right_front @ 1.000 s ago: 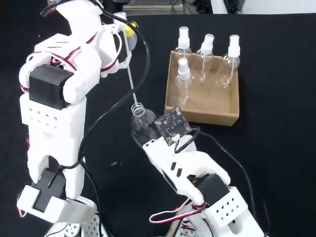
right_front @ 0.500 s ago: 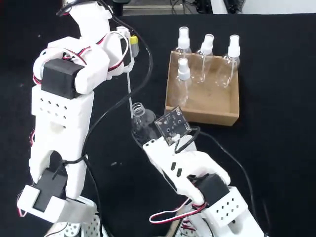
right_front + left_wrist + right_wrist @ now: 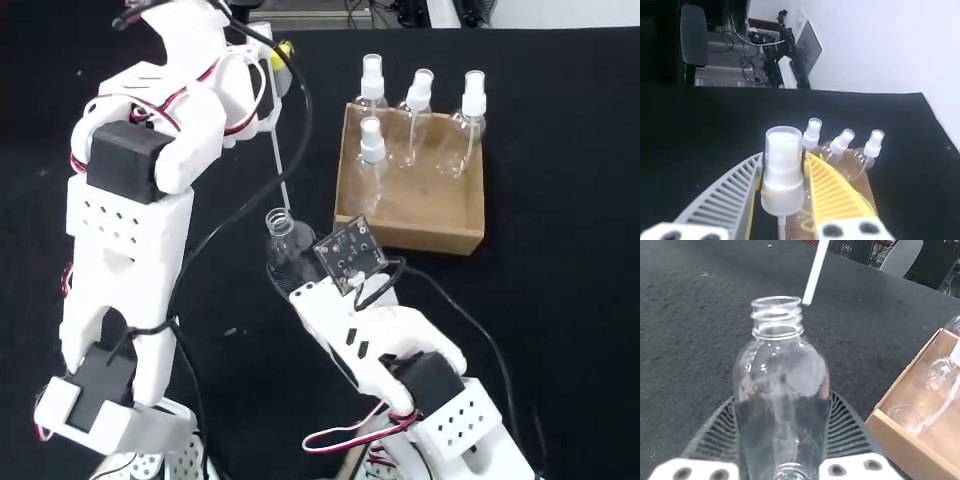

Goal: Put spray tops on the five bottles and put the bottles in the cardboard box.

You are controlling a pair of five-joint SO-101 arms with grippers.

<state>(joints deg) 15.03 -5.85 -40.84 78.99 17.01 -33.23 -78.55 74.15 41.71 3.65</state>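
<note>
A clear open-necked bottle (image 3: 284,238) is held above the black table just left of the cardboard box (image 3: 412,205). My right gripper (image 3: 782,445) is shut on the bottle (image 3: 781,385) low on its body. High above the table, my left gripper (image 3: 783,187) is shut on a white spray top (image 3: 782,167). That spray top (image 3: 268,52) hangs its thin dip tube (image 3: 281,165) down at a slant. The tube's tip (image 3: 814,276) sits just beside the rim of the bottle's mouth, outside it. Several capped bottles (image 3: 416,120) stand in the box.
The box (image 3: 920,427) lies close to the right of the held bottle. The left arm's tall white body (image 3: 125,220) and its cable (image 3: 240,210) loop over the table's left side. Chairs and cables stand beyond the table's far edge (image 3: 715,87).
My left gripper has shifted the spray top to the right, swinging the tube's tip from the left side of the bottle's mouth to its right rim. The right arm has stayed put.
</note>
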